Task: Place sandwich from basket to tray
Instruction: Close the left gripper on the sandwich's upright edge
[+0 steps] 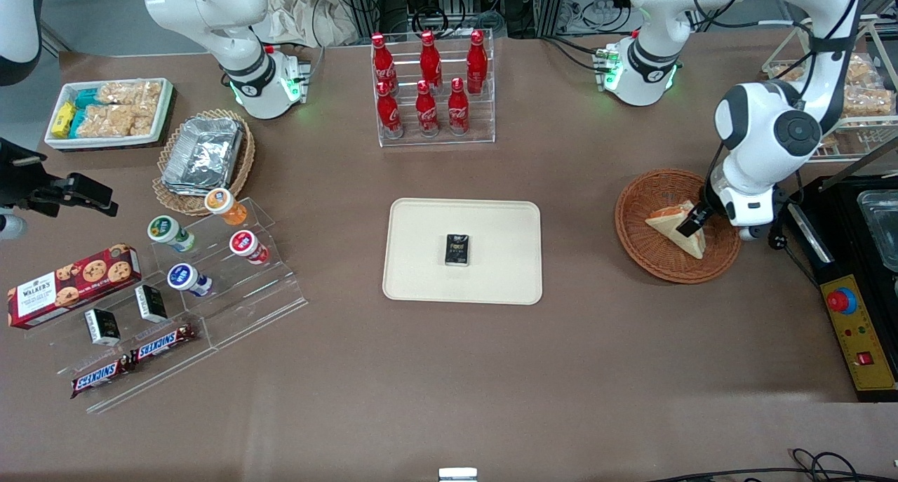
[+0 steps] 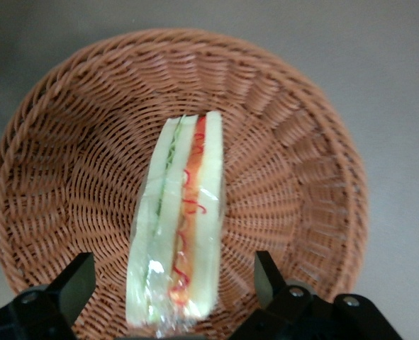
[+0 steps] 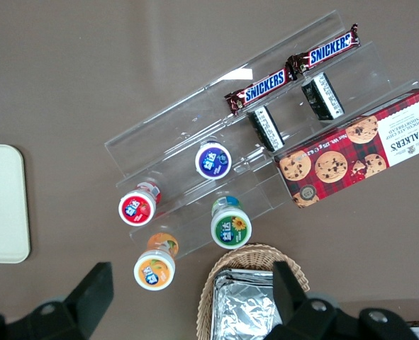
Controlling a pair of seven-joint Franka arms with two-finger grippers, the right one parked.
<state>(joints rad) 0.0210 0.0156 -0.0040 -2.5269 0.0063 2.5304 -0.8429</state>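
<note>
Sandwich not yet lifted; the move to the tray is all ahead of you.

Your gripper (image 2: 174, 297) hangs low over the basket (image 2: 67, 170), fingers (image 2: 74, 287) spread wide with the sandwich (image 2: 181, 212) on edge between them, neither finger visibly touching it. The arm is bent steeply down at the wrist. The tray (image 1: 421, 285) lies well off toward the parked arm, carrying only a small dark packet (image 1: 457, 249).

Reddish-brown woven basket (image 2: 74, 142). White sandwich (image 2: 177, 227), tan crust, green and orange-red filling stripes. Cream tray (image 1: 421, 257) bearing small black packet (image 1: 457, 250). Black fingers (image 2: 71, 283) on white gripper (image 1: 691, 224) above basket. Brown worktop (image 1: 491, 370). Red bottles (image 1: 428, 82).
</note>
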